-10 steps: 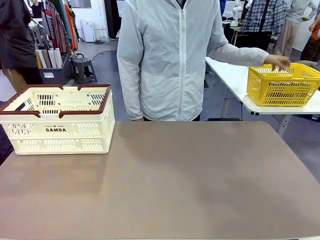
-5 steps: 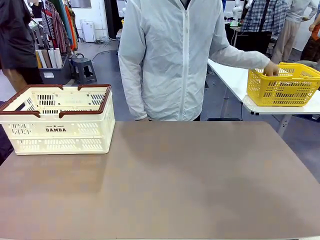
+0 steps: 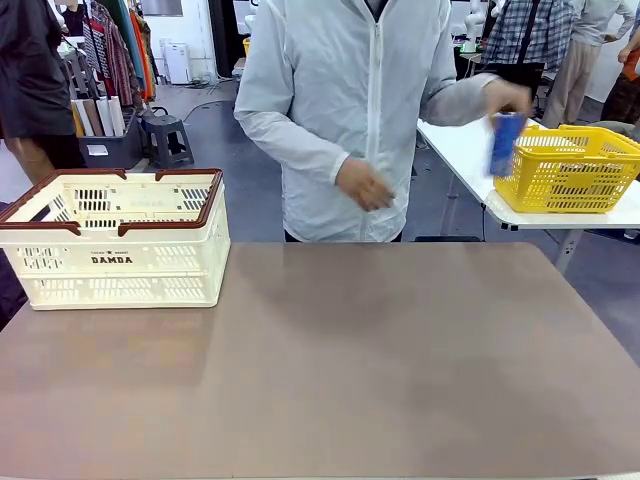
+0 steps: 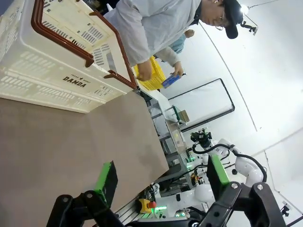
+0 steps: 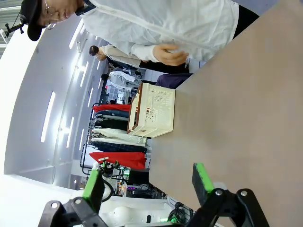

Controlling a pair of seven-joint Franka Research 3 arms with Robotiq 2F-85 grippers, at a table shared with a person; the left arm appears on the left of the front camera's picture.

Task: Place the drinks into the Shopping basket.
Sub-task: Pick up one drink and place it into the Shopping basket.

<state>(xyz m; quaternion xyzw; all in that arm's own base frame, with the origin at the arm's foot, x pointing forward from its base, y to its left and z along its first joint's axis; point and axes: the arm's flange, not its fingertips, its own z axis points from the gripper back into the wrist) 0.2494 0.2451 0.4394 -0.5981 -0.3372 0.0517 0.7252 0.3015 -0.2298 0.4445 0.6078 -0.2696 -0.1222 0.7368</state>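
Can (image 3: 507,143), blue, now hangs upright from the person's hand (image 3: 510,97), fingers closed round its top, just beside the yellow basket (image 3: 565,170) whose rim that hand touched a moment ago. Shopping basket (image 3: 115,240) sits unmoved at the table's (image 3: 350,370) far left. The wrist views add the left gripper (image 4: 161,178) and right gripper (image 5: 147,182), jaws wide apart, holding nothing.

Blue can (image 3: 505,146) now out of the yellow basket (image 3: 572,182), aloft in the person's hand (image 3: 511,98).
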